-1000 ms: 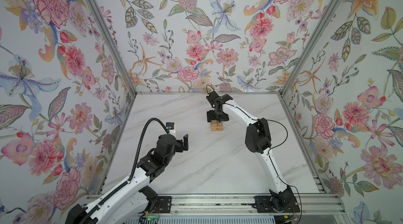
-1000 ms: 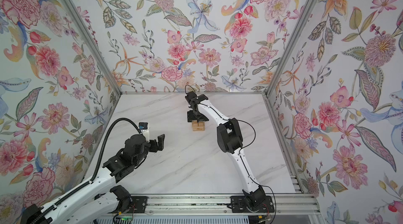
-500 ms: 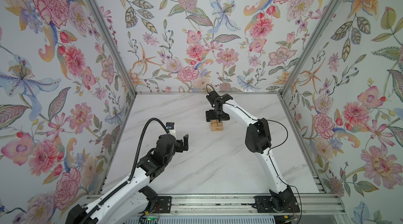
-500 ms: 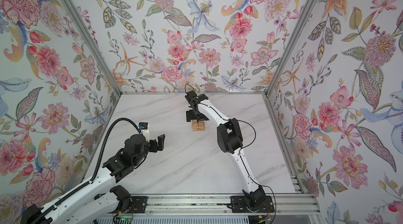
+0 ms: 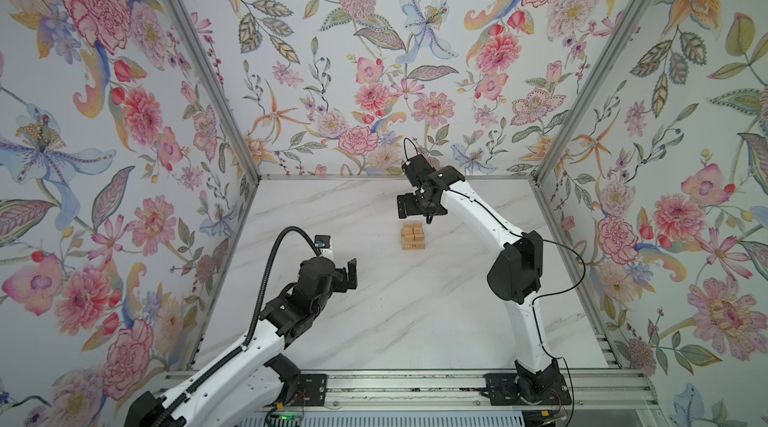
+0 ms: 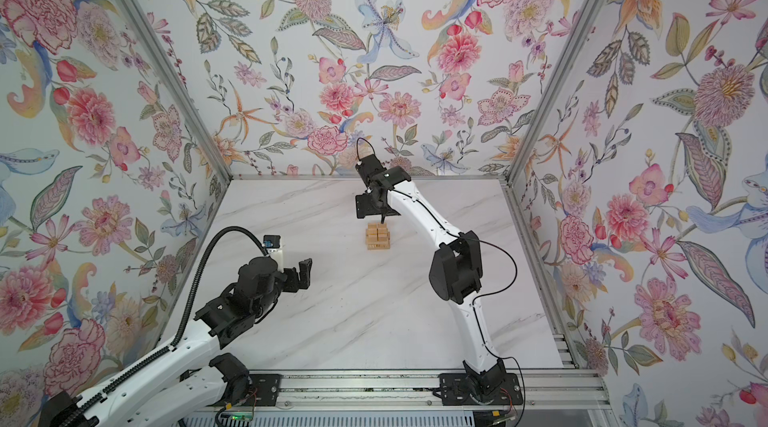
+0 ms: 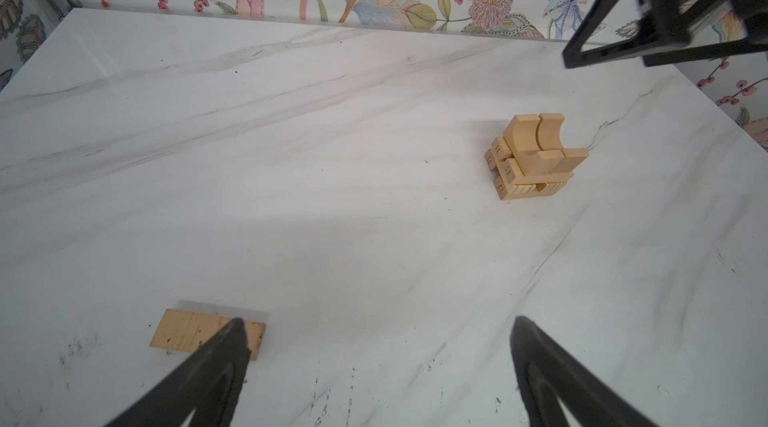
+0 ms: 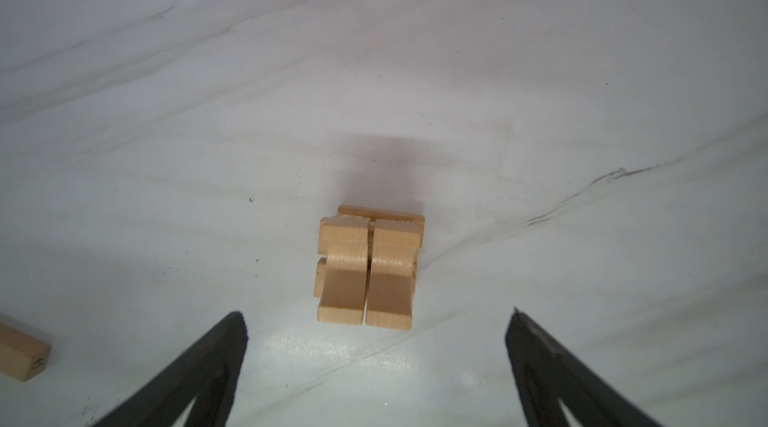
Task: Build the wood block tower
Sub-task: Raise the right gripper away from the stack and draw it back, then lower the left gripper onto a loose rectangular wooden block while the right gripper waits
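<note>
Lifting clear of the tower [image 5: 412, 235], right pincer [image 8: 376, 317] now gapes wide; left pincer [image 7: 379, 321] stays open.

Tower [image 5: 412, 235] stands on table [image 5: 415, 321], loose block [image 7: 195, 331] well apart.

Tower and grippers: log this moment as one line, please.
tower: standing, two arch blocks on top | right gripper: open, empty, above tower | left gripper: open, empty, near loose block
</note>
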You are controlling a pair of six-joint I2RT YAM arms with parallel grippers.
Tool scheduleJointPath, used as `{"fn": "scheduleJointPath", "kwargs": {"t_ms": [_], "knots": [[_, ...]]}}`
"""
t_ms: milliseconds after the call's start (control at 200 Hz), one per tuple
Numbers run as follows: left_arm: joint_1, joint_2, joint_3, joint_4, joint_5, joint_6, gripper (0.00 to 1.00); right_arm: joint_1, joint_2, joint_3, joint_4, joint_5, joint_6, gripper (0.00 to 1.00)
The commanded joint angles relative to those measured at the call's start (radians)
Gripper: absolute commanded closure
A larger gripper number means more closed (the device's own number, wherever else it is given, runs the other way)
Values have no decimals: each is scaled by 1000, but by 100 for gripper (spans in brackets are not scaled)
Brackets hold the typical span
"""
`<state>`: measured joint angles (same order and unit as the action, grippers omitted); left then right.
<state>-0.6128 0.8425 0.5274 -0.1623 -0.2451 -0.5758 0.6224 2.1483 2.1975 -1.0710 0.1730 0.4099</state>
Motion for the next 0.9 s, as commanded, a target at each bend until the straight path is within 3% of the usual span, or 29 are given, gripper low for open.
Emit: {"fn": "scheduleJointPath", "kwargs": {"t_ms": [0,325,465,646,896], "knots": [[13,-19,18,-81,-47,-74,1,19,-126,-137,24,32,-17,1],[12,-84,-78,-147,-88,-291,1,19,-588,-809,294,-26,28,1],[16,-20,-73,-136,-107,-316,1,19,-737,-1014,370,-49,46,1],[43,136,-44,-136,-149,-398,1,6,-863,-1161,429,-82,50,1],[98,170,-78,-106,-213,-580,1,2,-970,-1235,443,-112,23,1]]}}
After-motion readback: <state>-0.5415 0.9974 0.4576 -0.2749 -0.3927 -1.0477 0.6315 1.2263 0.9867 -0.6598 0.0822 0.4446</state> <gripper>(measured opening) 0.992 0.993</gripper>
